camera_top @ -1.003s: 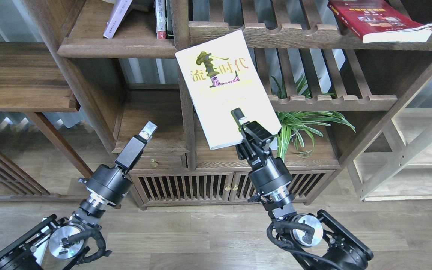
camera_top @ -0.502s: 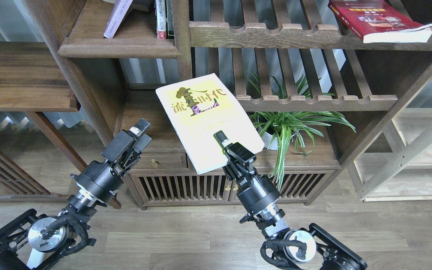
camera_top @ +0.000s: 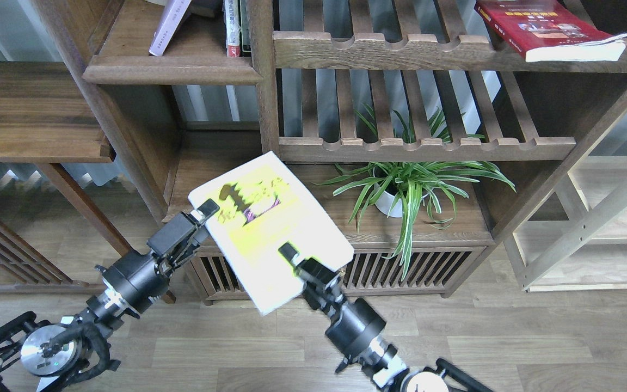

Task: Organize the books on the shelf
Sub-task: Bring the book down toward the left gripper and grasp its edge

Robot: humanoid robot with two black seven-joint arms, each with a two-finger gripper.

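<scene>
My right gripper (camera_top: 290,257) is shut on the near edge of the white book with a yellow patch on its cover, holding it tilted in front of the low cabinet. My left gripper (camera_top: 206,210) is at the book's left edge; its fingers cannot be told apart. The pale lavender book (camera_top: 169,24) leans on the solid dark-brown shelf (camera_top: 172,68) at the upper left. The dark red book (camera_top: 542,27) lies flat on the upper slatted rack at the top right.
Narrow upright red-and-white books (camera_top: 233,27) stand beside the lavender book. A potted spider plant (camera_top: 406,188) sits on the cabinet top under a slatted rack (camera_top: 428,147). The slatted cabinet doors (camera_top: 389,267) are below. A brown side table (camera_top: 30,120) stands at the left.
My right gripper has brought the white book down and to the left, away from the slatted racks. My left gripper has moved down to the book's left edge.
</scene>
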